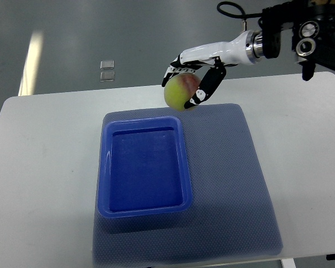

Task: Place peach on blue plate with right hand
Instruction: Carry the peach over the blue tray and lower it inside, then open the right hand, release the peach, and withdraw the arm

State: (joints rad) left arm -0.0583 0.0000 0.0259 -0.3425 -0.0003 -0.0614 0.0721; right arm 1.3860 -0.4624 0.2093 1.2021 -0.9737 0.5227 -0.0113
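Peach (pixel 181 92), yellow-green with a red blush, sits inside my right hand (pixel 196 75): fingers curl over its top and far side, thumb (pixel 207 88) pressed down its right side. Grip is closed on the fruit. It appears raised above the far edge of the blue mat (pixel 240 190), just beyond the far right corner of the blue plate (pixel 144 167), a deep rectangular one. Mat lies on the white desk (pixel 39 167). Right arm enters from the upper right.

Blue-grey mat (pixel 251 190) on white table (pixel 44 167).
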